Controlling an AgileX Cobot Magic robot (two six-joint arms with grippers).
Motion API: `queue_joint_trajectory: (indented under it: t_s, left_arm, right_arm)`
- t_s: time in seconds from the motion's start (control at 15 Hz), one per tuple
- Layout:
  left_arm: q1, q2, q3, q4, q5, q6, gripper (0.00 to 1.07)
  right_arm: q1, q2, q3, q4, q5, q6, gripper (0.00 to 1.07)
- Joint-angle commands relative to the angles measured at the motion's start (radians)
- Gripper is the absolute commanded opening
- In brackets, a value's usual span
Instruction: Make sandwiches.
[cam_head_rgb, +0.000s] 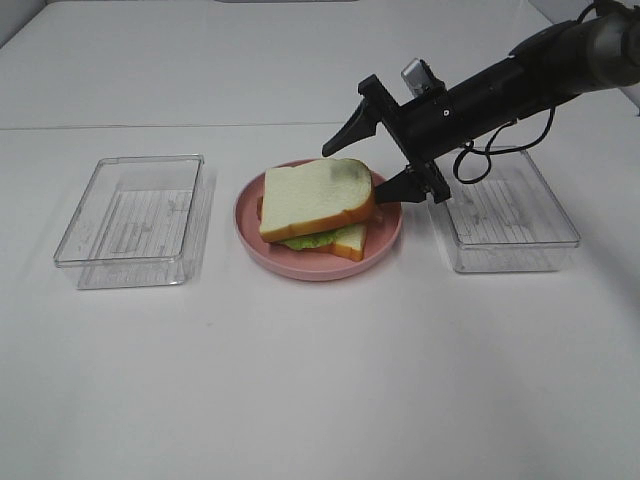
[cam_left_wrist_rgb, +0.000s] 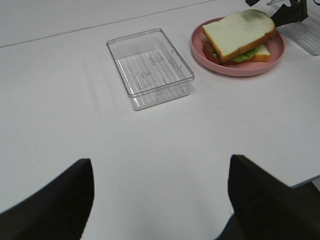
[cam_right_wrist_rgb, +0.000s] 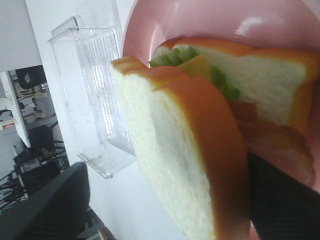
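While the right gripper stands parted at the top bread slice, the sandwich sits stacked on the pink plate.
Beneath: lettuce, bottom slice. Beyond: two clear trays, unfilled. Left gripper idle, apart. Assembly looks nearly complete.

the bread was white with orange-brown crust, the lettuce green, the plate pink, the trays clear and ribbed, the gripper black.
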Motion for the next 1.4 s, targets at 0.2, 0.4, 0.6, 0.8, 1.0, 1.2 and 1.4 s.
queue_joint_trajectory:
  t_s: [0.2, 0.4, 0.6, 0.8, 1.0, 1.2, 1.4]
  left_arm:
    - [0.001, -0.022, 0.005, -0.002, -0.012, -0.002, 0.72]
    - [0.001, -0.022, 0.005, -0.002, -0.012, -0.002, 0.72]
    - [0.001, -0.022, 0.005, -0.002, -0.012, -0.002, 0.72]
    - [0.001, -0.022, 0.005, -0.002, -0.012, -0.002, 0.72]
    - [0.001, -0.022, 0.005, -0.002, -0.012, -0.001, 0.72]
    - [0.001, -0.022, 0.005, -0.003, -0.012, 0.017, 0.72]
    - [0.001, -0.022, 0.005, -0.004, -0.012, 0.017, 0.72]
  right_arm:
    - [-0.001, -0.076, -0.029, -0.249, 0.005, 0.077, 0.80]
    - [-0.001, -0.180, -0.029, -0.487, 0.022, 0.129, 0.80]
    - [-0.001, -0.275, -0.029, -0.622, 0.069, 0.146, 0.80]
    - [-0.001, -0.500, -0.027, -0.819, 0.208, 0.173, 0.80]
    - [-0.001, -0.706, 0.020, -0.904, 0.251, 0.200, 0.80]
    - [-0.001, -0.919, 0.158, -0.911, 0.254, 0.206, 0.80]
    - [-0.001, -1.169, 0.383, -0.911, 0.255, 0.207, 0.80]
